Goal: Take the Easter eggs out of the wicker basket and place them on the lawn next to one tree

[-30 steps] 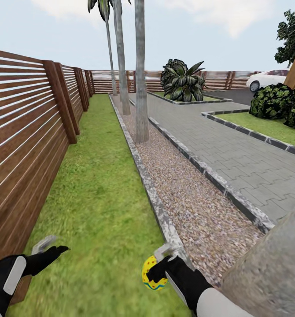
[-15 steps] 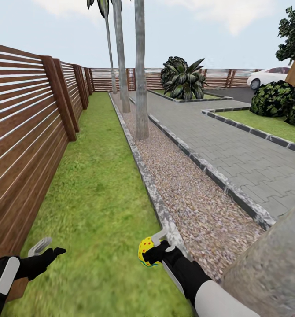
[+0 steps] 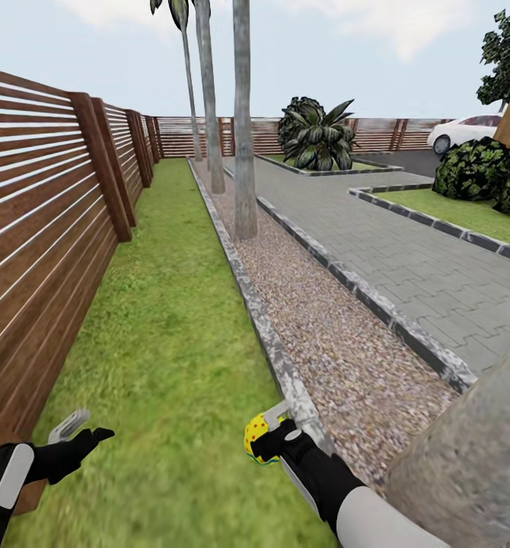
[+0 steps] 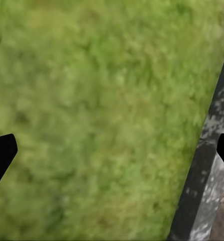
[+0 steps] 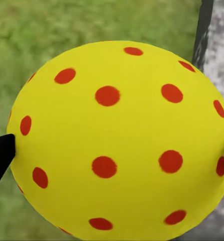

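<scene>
Right hand [image 3: 269,435] apparently around egg [image 5: 117,140].

Head view: high, facing forward and down along the lawn [image 3: 171,304] beside the fence [image 3: 42,228]. Both wrist views: close, facing down; shared with head view: grass and stone kerb [image 4: 212,150].

The right gripper [image 3: 264,441] holds a yellow Easter egg [image 3: 255,435] above the lawn [image 3: 171,320], just beside the grey kerb [image 3: 264,339]. The left gripper [image 3: 84,432] hangs near the wooden fence [image 3: 42,251]. A mottled-grey tree [image 3: 468,464] stands close at right.
</scene>
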Tool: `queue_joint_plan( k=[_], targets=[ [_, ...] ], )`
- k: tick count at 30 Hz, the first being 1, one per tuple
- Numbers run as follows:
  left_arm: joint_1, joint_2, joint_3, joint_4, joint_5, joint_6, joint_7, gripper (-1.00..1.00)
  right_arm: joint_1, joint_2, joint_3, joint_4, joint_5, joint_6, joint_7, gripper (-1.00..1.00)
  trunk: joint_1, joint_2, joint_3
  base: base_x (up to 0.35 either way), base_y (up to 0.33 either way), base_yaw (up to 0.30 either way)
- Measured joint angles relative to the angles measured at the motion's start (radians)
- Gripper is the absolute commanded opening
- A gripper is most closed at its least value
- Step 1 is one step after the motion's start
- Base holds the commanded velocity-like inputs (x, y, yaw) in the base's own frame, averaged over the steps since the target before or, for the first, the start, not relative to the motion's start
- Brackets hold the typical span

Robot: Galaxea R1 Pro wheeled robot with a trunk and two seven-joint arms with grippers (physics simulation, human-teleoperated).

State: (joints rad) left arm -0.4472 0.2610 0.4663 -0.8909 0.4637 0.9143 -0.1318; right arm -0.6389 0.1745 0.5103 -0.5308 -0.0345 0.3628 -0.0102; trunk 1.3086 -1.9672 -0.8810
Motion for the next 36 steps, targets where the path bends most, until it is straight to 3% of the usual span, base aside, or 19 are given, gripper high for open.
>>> queue_joint_plan(
  k=[6, 22, 36],
  targets=[
    [0.0, 0.0, 0.0, 0.0, 0.0, 0.001, 0.0, 1.0, 0.0, 0.0, -0.001, 0.023, 0.001, -0.011, -0.014, -1.0, 0.023, -0.042, -0.019, 0.0, 0.0, 0.0],
    [0.0, 0.0, 0.002, 0.001, 0.0, 0.001, 0.0, 1.0, 0.0, 0.0, -0.003, 0.143, 0.001, -0.175, -0.031, -1.0, 0.084, -0.154, -0.069, 0.0, 0.0, 0.0],
    [0.0, -0.002, 0.0, 0.001, 0.0, 0.001, 0.0, 1.0, 0.0, 0.0, -0.003, 0.143, 0.004, -0.208, -0.031, -1.0, 0.138, -0.252, -0.113, 0.0, 0.0, 0.0]
  ],
)
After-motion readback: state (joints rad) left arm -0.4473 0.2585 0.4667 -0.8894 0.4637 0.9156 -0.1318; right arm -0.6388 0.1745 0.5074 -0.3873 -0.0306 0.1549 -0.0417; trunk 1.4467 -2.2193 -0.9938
